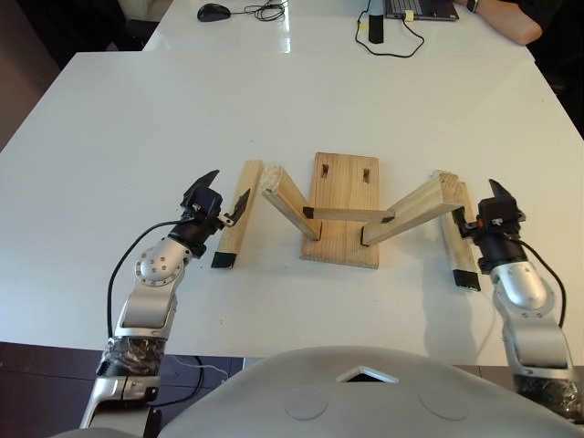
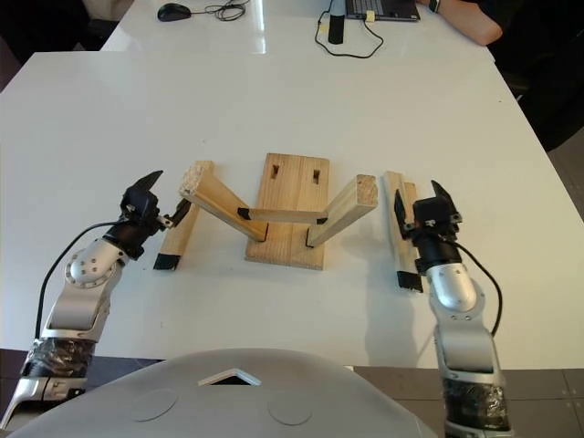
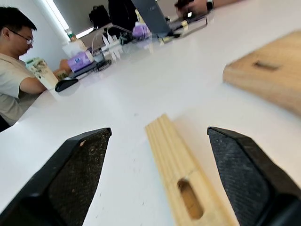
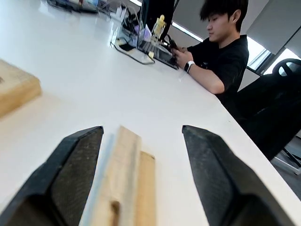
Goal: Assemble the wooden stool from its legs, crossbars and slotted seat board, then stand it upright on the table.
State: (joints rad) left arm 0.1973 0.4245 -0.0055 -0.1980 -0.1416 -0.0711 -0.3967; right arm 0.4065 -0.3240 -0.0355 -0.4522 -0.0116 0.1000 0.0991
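Holding left tool (image 1: 230,187) at near left, fingers apart, straddling a loose leg (image 1: 235,219) lying on the surface (image 1: 137,128); holding right tool (image 2: 418,199) at near right, likewise apart, over two more loose pieces (image 2: 400,233). Seeing seat board (image 1: 345,178) lying flat between them, with a crossbar (image 1: 351,214) joining two propped legs (image 1: 290,203) atop it. Probably moving inward next: bringing both tools to the seat board's sides, leaving the loose pieces on the table.

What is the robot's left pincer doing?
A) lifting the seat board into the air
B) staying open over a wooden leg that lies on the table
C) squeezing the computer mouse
B: the left pincer is wide open, with the wooden leg lying flat on the table below the gap.
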